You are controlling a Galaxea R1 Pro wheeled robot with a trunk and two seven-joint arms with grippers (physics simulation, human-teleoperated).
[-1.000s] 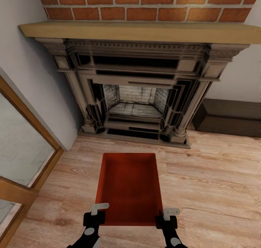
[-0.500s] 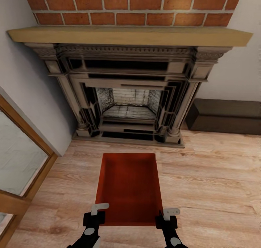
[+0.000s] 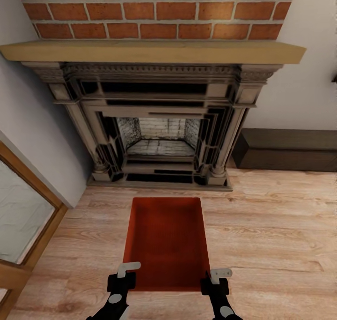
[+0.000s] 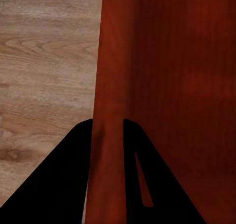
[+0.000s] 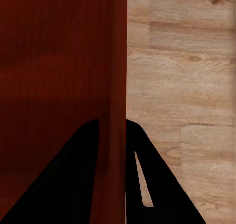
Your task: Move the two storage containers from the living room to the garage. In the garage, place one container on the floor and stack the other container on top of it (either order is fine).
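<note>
Storage container (image 3: 167, 242): red-orange open bin, held level above wood plank floor (image 3: 271, 245), in front of fireplace (image 3: 159, 123). Left gripper (image 3: 122, 277) fingers clamped on near-left wall; right gripper (image 3: 216, 281) fingers clamped on near-right wall, wall pinched between fingers in both wrist views. Judged early stage: one bin lifted in living room; carry to garage, set-down, second bin, stacking all left. Arms cut off at frame bottom; bin underside hidden.

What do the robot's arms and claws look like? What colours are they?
Both arms are black with small round grey patches near the wrists. The left claw and right claw each have a chunky black block with a light grey finger on top. Seen close from the wrist cameras, the fingers look like black wedges.
</note>
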